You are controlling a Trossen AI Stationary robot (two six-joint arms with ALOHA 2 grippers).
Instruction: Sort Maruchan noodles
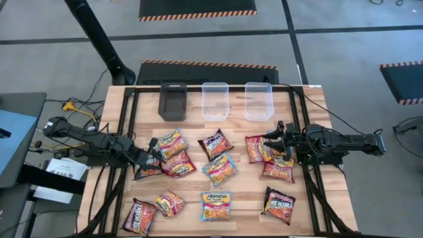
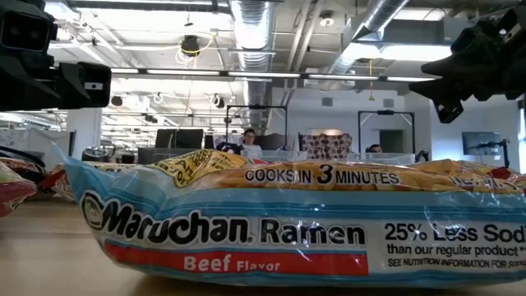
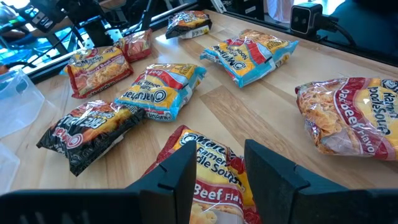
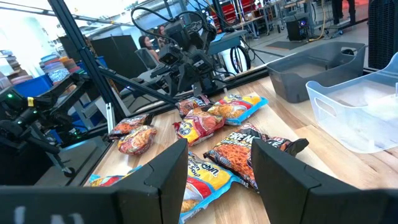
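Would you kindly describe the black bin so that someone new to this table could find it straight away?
Start at the far edge of the wooden table, the side away from the noodle packets, where three bins stand in a row. The black bin is the one at the left arm's end. Its two neighbours are clear plastic; it alone is dark and opaque.

Open-plan lab-office: exposed ceiling ducts [image 2: 251, 33], desk monitors [image 2: 177, 138], hazard-striped floor mats [image 1: 197, 8]
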